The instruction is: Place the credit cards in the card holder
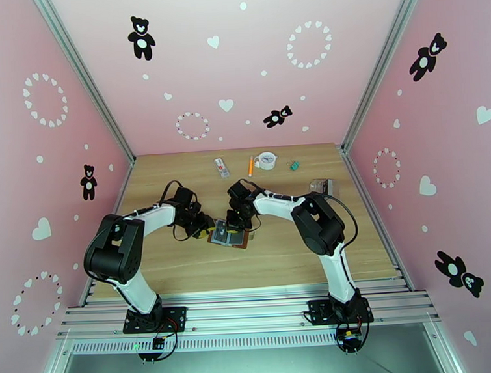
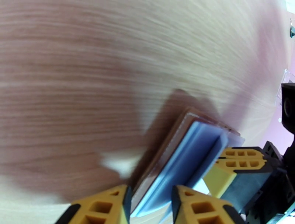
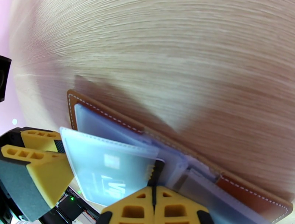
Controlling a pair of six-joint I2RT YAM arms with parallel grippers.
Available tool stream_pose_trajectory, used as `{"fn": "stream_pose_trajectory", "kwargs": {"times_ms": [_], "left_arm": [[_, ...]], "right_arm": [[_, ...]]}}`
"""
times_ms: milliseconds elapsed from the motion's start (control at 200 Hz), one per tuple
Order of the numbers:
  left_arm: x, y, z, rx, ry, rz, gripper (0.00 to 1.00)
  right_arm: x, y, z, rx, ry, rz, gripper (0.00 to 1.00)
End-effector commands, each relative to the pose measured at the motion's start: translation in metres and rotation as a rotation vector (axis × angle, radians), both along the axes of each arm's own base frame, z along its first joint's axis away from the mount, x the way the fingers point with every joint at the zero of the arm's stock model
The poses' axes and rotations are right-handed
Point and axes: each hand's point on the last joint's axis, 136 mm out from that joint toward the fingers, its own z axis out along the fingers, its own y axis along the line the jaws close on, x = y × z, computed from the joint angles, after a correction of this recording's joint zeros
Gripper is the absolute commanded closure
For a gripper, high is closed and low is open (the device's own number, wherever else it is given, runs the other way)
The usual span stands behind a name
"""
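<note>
Two grippers at the open card holder

Top view, centre of frame: card holder (image 1: 229, 238) lies open on the wood table (image 1: 281, 260), both arms bent in over it. L gripper (image 2: 150, 206) sits at the bottom of its wrist view, jaws narrow, clamped on the holder's edge, w/ brown cover + blue-grey pockets between the pads. R gripper (image 3: 153, 200) is bottom centre of its wrist view, jaws fully together, tips at the edge of a frosted pocket leaf (image 3: 84, 147) standing up off the holder; can't tell if the leaf is pinched. Blurry, but a pale card (image 3: 110, 180) seems to sit inside that leaf. Upper part of top view, well apart: white-red packet (image 1: 222, 166), orange pen (image 1: 250, 165), white cup (image 1: 267, 159).
</note>
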Motion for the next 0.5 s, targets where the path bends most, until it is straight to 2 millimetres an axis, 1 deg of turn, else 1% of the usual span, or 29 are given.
{"fn": "stream_pose_trajectory", "kwargs": {"times_ms": [0,125,255,300,430,455,495], "left_arm": [[0.013,-0.013,0.024,-0.085,-0.082,-0.029,0.65],[0.014,-0.019,0.031,-0.122,-0.093,-0.047,0.65],[0.015,-0.017,0.034,-0.106,-0.098,-0.05,0.65],[0.015,-0.011,0.033,-0.061,-0.096,-0.045,0.65],[0.016,0.025,0.027,0.179,-0.085,-0.005,0.64],[0.017,0.026,0.027,0.188,-0.088,-0.005,0.64],[0.018,0.022,0.027,0.167,-0.093,-0.011,0.64]], "right_arm": [[-0.012,-0.004,-0.024,-0.057,0.048,0.026,1.0],[-0.013,-0.003,-0.025,-0.056,0.051,0.028,1.0],[-0.013,-0.004,-0.024,-0.057,0.048,0.028,1.0],[-0.013,-0.004,-0.024,-0.059,0.048,0.026,1.0],[-0.012,-0.004,-0.023,-0.06,0.046,0.022,1.0],[-0.012,-0.005,-0.023,-0.061,0.046,0.022,1.0],[-0.012,-0.004,-0.023,-0.062,0.045,0.022,1.0]]}}
